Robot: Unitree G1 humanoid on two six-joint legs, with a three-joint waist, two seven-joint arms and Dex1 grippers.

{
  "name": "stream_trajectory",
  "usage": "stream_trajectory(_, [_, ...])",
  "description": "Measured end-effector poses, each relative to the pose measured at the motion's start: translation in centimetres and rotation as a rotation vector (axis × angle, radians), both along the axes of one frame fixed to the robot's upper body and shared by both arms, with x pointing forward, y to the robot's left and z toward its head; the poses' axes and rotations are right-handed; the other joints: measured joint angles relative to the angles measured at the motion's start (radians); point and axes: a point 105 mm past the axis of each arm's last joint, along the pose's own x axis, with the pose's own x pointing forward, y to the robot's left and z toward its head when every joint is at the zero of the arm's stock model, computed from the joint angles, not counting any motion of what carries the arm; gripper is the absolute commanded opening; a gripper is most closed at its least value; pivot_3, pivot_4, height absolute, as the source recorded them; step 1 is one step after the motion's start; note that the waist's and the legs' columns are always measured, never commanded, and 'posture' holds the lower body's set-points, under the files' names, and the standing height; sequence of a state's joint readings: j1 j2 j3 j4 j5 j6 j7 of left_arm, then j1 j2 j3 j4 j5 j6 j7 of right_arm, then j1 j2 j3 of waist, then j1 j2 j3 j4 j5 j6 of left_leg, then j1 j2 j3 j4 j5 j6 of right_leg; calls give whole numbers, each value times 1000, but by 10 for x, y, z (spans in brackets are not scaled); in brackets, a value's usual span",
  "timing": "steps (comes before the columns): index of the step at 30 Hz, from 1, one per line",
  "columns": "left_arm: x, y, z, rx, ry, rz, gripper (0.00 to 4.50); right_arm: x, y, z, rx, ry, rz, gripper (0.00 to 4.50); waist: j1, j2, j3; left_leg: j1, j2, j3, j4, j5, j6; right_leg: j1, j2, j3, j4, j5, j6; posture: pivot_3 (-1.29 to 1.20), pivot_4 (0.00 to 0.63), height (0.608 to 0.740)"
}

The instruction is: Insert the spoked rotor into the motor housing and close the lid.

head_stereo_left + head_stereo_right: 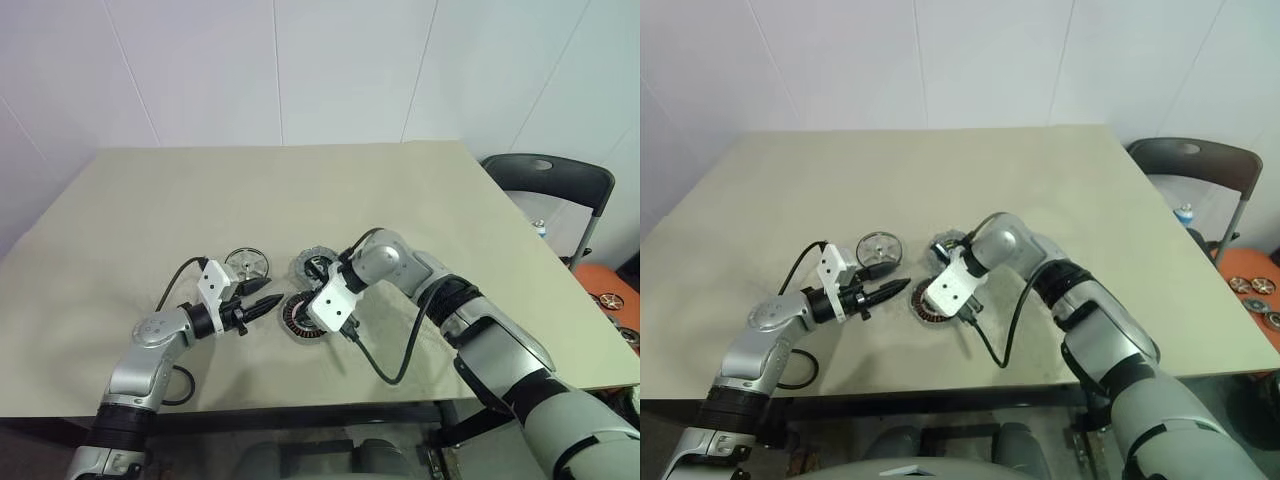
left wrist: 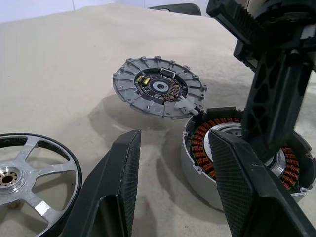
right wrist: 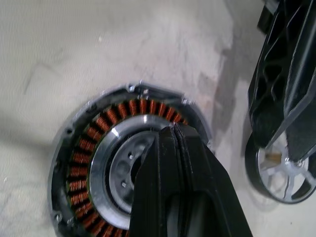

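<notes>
Our right gripper (image 3: 173,131), fingers pressed together and empty, hovers over the motor housing (image 3: 98,168); it risks scraping the copper windings. Our left gripper (image 2: 173,148) gapes empty beside the spoked rotor (image 2: 29,173); the lid (image 2: 158,86) lies just beyond

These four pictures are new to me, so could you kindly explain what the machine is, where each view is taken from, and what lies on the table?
It is a humanoid robot with two arms, each ending in a two-fingered black gripper. Two pictures come from cameras in its head, looking down over a beige table; the other two come from cameras on its wrists.

Three motor parts lie on the table: the motor housing with copper windings, the grey lid tilted just beyond it, and the spoked rotor lying flat.

The left gripper is open and empty, beside the rotor and pointing toward the housing. The right gripper is shut, holds nothing, and its tips hang over the housing's open middle.
</notes>
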State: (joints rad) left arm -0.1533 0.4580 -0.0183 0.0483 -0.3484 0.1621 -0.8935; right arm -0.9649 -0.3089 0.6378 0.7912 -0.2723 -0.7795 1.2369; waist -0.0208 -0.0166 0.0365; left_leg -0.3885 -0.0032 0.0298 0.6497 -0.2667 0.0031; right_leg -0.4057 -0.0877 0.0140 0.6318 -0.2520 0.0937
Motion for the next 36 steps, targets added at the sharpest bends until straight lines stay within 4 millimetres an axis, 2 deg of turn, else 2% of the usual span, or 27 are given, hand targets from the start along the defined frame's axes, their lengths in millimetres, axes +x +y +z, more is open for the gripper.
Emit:
stream_trajectory(15, [0, -2, -5, -8, 4, -1, 2341, 3, -14, -1, -28, -12, -8, 35, 0, 0, 0, 0, 0, 0, 0, 0, 0, 0, 0, 0, 0, 0, 0, 0, 0, 740])
stream_trajectory(28, [1, -5, -2, -11, 6, 1, 2341, 3, -9, -1, -5, -30, -7, 35, 0, 0, 0, 0, 0, 0, 0, 0, 0, 0, 0, 0, 0, 0, 0, 0, 0, 740])
stream_trajectory(36, [1, -8, 3, -12, 0, -2, 2341, 13, -4, 22, 45, -44, -31, 35, 0, 0, 0, 0, 0, 0, 0, 0, 0, 0, 0, 0, 0, 0, 0, 0, 0, 740])
